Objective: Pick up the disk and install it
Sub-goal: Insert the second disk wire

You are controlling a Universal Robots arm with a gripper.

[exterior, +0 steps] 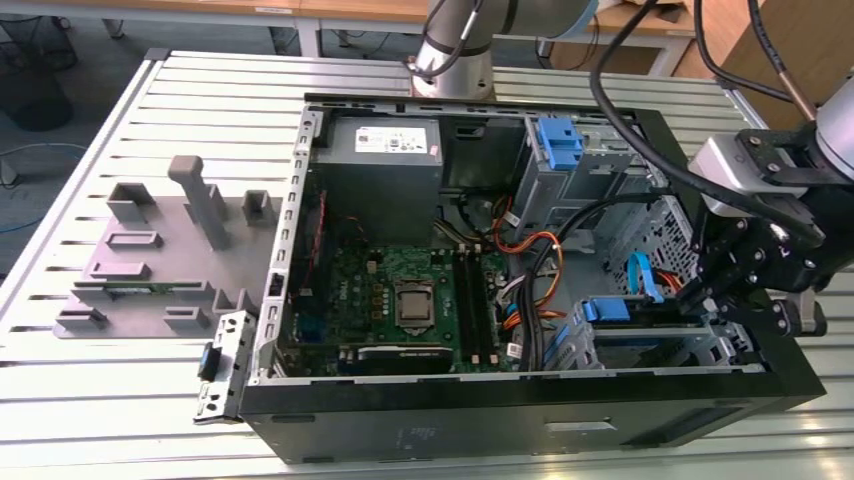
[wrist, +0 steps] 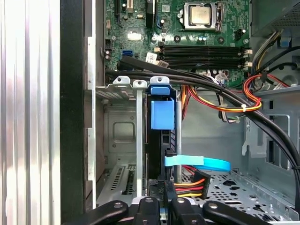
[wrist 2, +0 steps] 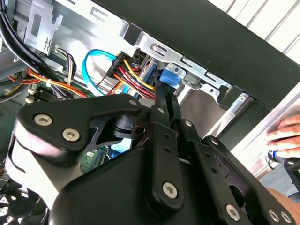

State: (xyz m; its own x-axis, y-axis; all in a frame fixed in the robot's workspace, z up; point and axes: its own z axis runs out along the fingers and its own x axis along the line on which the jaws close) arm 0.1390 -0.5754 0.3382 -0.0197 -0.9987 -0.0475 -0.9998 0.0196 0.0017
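The disk (wrist: 161, 140) is seen slotted edge-on in the drive cage, lower centre, the gripper's (wrist: 161, 206) closed fingers at its end.

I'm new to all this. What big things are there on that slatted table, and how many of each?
Open computer case: 1
Grey moulded tray: 1
Robot arm: 1, its tool by the disk in the case
Total: 3
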